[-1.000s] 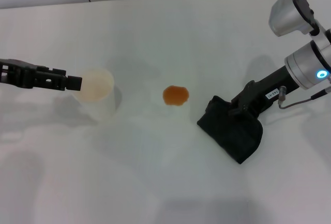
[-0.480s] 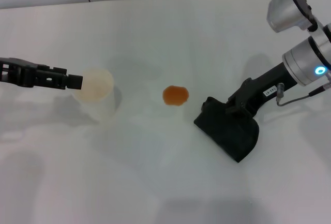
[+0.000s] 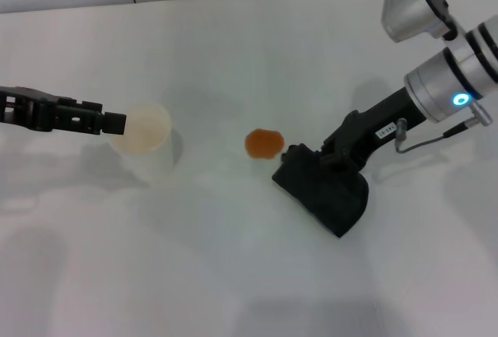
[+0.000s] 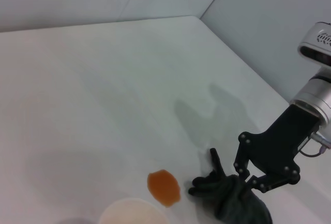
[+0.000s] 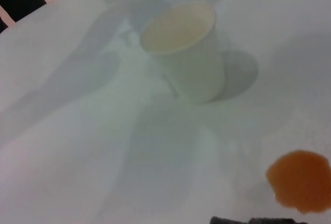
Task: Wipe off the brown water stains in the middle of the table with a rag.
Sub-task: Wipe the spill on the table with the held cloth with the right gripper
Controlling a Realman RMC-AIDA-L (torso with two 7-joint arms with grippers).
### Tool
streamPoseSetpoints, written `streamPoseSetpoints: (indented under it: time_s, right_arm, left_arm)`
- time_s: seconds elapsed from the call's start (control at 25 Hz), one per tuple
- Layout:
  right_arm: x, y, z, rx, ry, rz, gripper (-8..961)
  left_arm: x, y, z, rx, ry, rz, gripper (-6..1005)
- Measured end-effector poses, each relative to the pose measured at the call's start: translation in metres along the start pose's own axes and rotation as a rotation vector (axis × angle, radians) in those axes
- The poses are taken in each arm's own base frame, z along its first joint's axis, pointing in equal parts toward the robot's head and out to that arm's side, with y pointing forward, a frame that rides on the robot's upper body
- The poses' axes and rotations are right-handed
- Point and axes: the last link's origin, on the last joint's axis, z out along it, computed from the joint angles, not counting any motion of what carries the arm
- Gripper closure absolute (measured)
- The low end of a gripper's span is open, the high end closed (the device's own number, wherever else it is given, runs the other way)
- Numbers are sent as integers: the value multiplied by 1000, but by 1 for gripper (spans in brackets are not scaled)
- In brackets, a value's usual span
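Left end effector point(image 3: 115, 124): left-centre of the head frame, at the rim of the paper cup point(image 3: 142, 133); open and empty
Stain point(image 3: 264, 143): orange-brown blot mid-frame on the white surface point(image 3: 233, 275), unwiped
Rag point(image 3: 323, 191): black, folded, right of centre, its edge just beside the stain, hanging from the right end effector, probably to sweep across it
Right end effector point(image 3: 333, 158): clamped on the rag's upper edge

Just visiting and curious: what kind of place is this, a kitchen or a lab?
Probably a test lab: a bare white table, one staged orange stain, a paper cup, and a robot claw holding a black rag.
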Motion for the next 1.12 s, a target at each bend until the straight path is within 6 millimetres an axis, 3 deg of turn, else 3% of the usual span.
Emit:
streamPoseSetpoints:
  time_s: [0.8, 1.12]
  right_arm:
    - [-43, 7, 51, 23, -8, -129, 870]
    - [-50, 3, 59, 75, -12, -146, 870]
  left_arm:
    - [3, 0, 0, 3, 0, 10, 139]
    - [3, 0, 0, 3, -1, 10, 139]
